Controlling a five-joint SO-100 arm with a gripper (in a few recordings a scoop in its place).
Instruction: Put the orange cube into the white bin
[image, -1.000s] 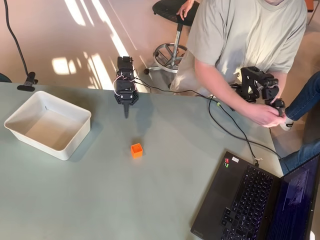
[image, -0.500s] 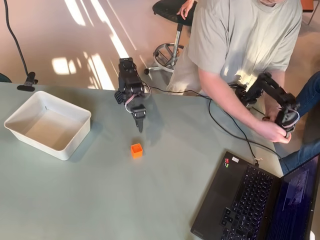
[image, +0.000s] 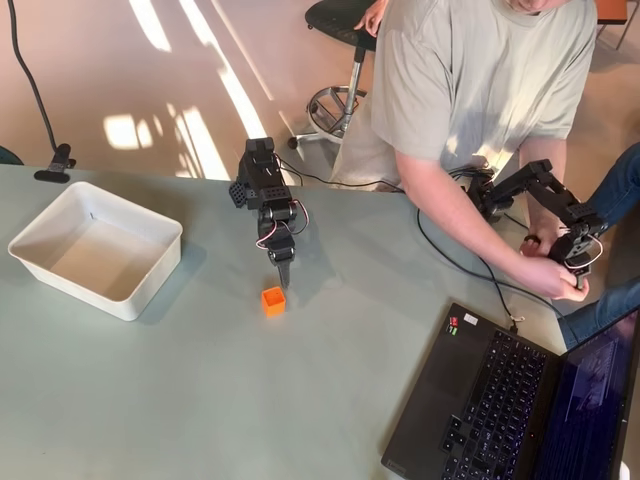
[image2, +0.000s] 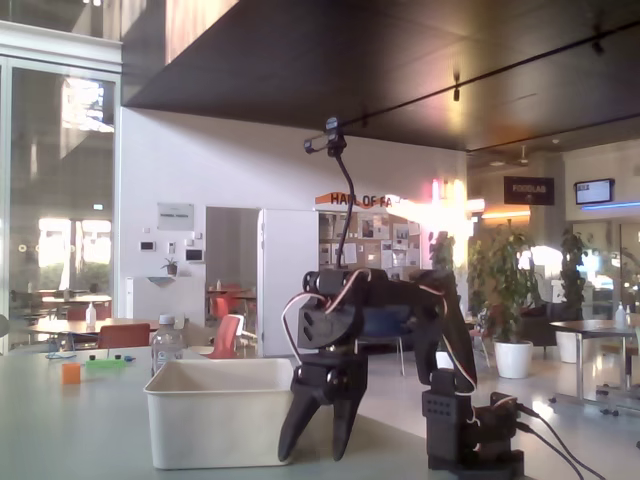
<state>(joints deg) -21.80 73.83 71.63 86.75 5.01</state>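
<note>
The orange cube (image: 273, 301) sits on the grey-green table (image: 200, 400), near its middle in the overhead view. My black gripper (image: 283, 276) points down just above and to the right of the cube in that picture, a small gap away and not touching it. In the fixed view the gripper (image2: 315, 452) hangs tips-down with its two fingers spread apart and nothing between them. The white bin (image: 95, 248) stands empty at the table's left, well apart from cube and gripper; in the fixed view the white bin (image2: 215, 410) is behind the gripper.
An open laptop (image: 510, 405) takes up the lower right corner of the table. A black cable (image: 455, 245) runs across the table's right part. A person (image: 480, 80) sits behind the far right edge. Open table surface lies between cube and bin.
The arm has stretched out from the far edge, carrying the gripper down the overhead picture until it is right by the cube. Cube and bin have not moved.
</note>
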